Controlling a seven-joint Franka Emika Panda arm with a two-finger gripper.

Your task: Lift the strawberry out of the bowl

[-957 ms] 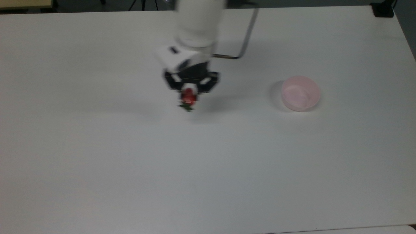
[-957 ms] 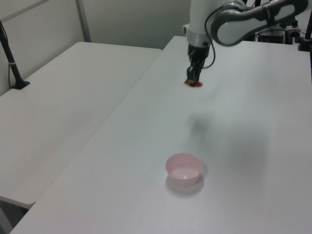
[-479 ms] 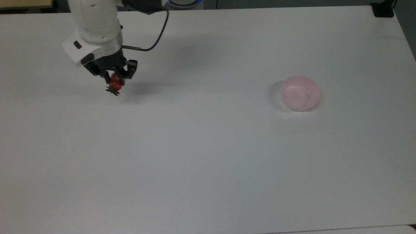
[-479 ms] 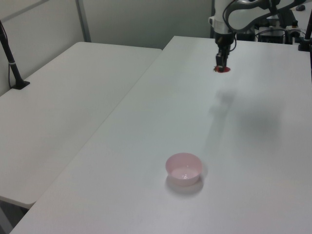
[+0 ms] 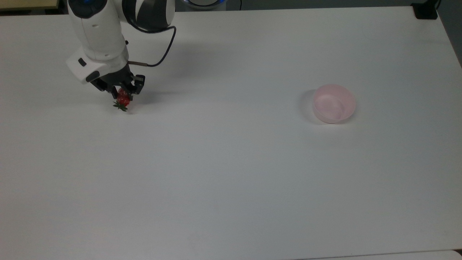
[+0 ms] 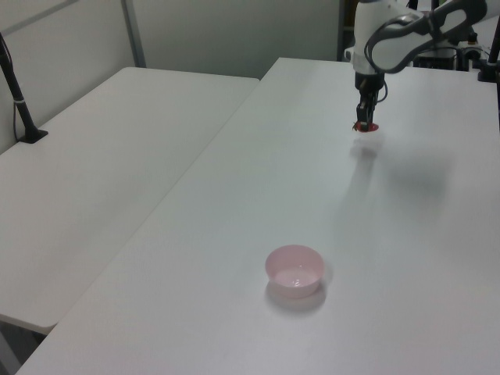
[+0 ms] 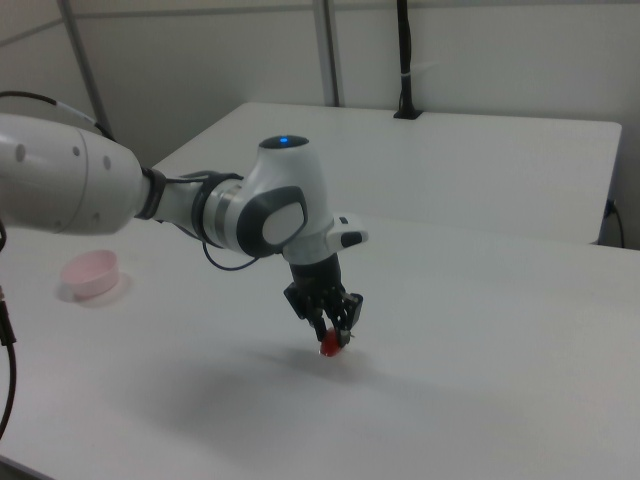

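The red strawberry with its green cap is held between the fingers of my gripper, which is shut on it just above the white table at the top view's upper left. The same strawberry hangs at the fingertips close to the tabletop in the right view, and it shows as a red spot in the left view. The pale pink bowl stands far off at the top view's right, with nothing in it. That bowl sits near the front in the left view and the bowl at the right view's left.
A second white table adjoins on the left view's left, with a black clamp post on it. A black cable loops from my wrist. A dark block sits at the table's far right corner in the top view.
My gripper has carried the strawberry far to the top view's left, away from the bowl, then sunk lower toward the table. The bowl has stayed put.
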